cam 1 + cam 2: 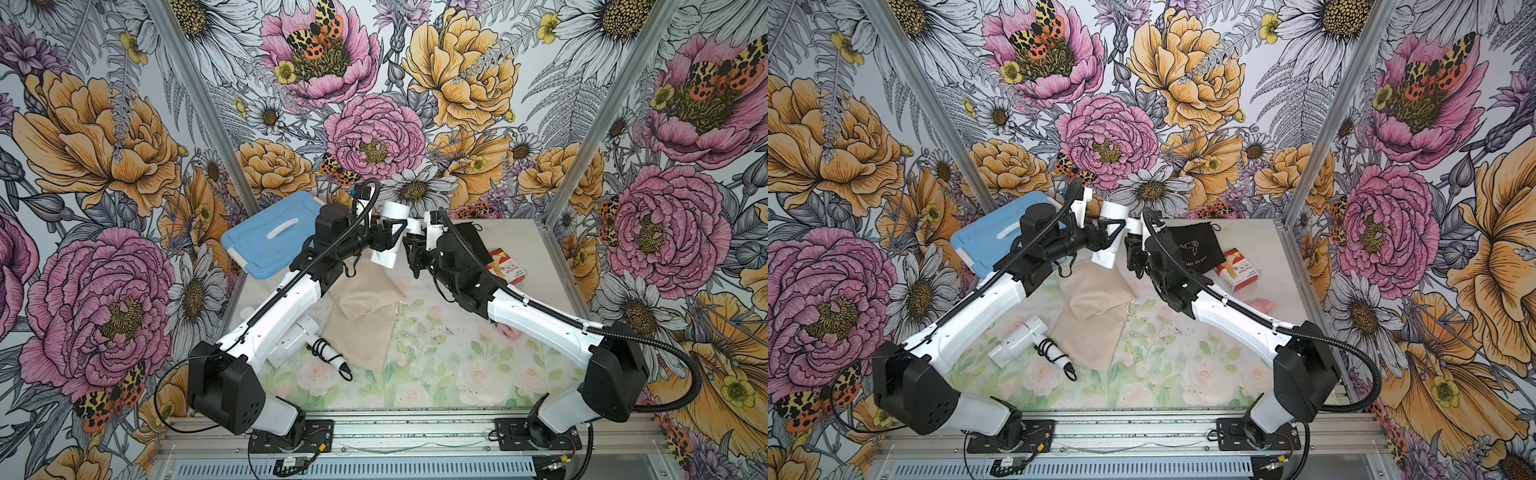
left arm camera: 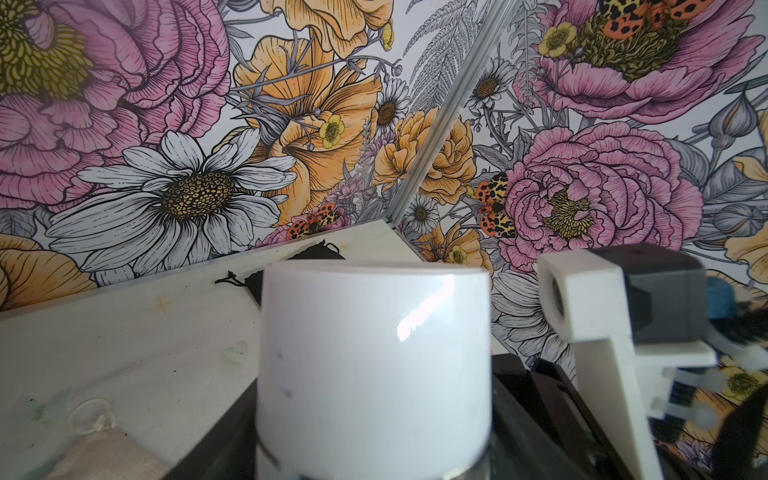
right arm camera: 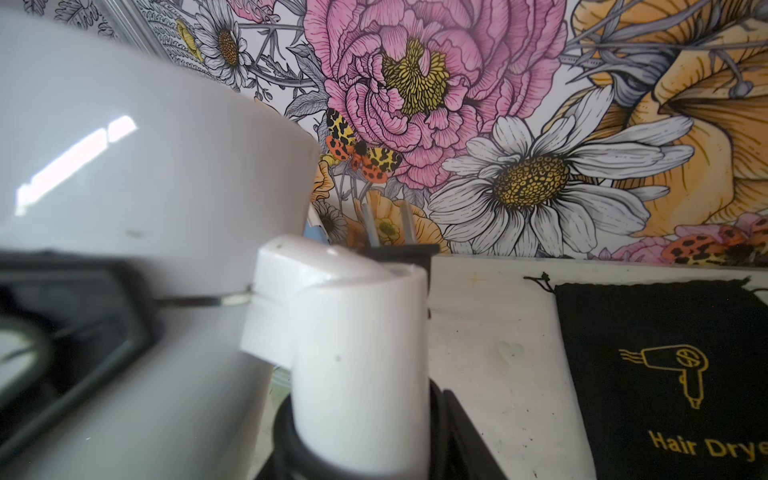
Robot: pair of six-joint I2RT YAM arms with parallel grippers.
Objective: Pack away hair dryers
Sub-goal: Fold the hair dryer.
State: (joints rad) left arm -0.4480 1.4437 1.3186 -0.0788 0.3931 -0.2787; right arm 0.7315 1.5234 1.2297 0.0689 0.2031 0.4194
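Left gripper: jaws spread wide and clamped across the fat round barrel of a white plastic hair dryer. The left wrist view shows dark fingers on either side of the barrel. Right gripper: jaws partly closed, gripping the same dryer by its white handle. Two metal plug prongs stand up just behind the handle top. The dryer hangs between both arms, clear of the floral-printed table, over its far-middle stretch, with the barrel tilted and one end raised toward the back wall. On the table below it, toward the near edge, lies a beige cloth drawstring pouch, crumpled and folded over, its knotted string showing on the side toward the right edge. Just beside the pouch, toward the left edge, a second white hair dryer lies on its side, partly under the left arm. Its black cord is wound round the handle, and the plug end points at the near edge. A pink hair dryer lies toward the right edge, mostly hidden by the right arm. A flat black cloth pouch with a gold dryer print rests near the far edge. A small red-and-white cardboard box sits just beside it, toward the right edge. A light-blue plastic lid with a white handle sits tilted at the far-left corner.
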